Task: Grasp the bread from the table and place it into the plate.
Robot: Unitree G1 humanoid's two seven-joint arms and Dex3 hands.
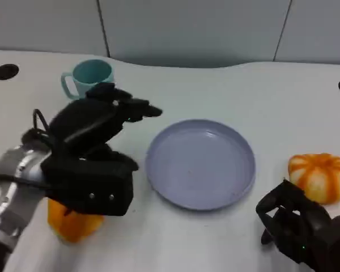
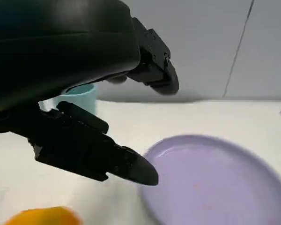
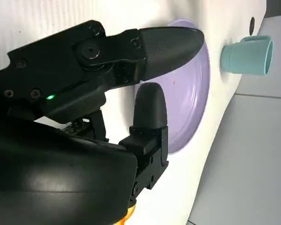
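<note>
left hand (image 1: 96, 144): fingers spread, holding nothing | right hand (image 1: 297, 224): fingers nearly closed, holding nothing | plate (image 1: 201, 164): bare | bread (image 1: 320, 177): beside it

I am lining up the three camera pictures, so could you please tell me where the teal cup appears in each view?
Head view: the teal cup stands at the upper left, beyond the left hand.
Left wrist view: a slice of the cup peeks out between that hand's fingers.
Right wrist view: the cup lies at the upper right, past the right hand.
Shared landmark: the purple plate beside the cup.
</note>
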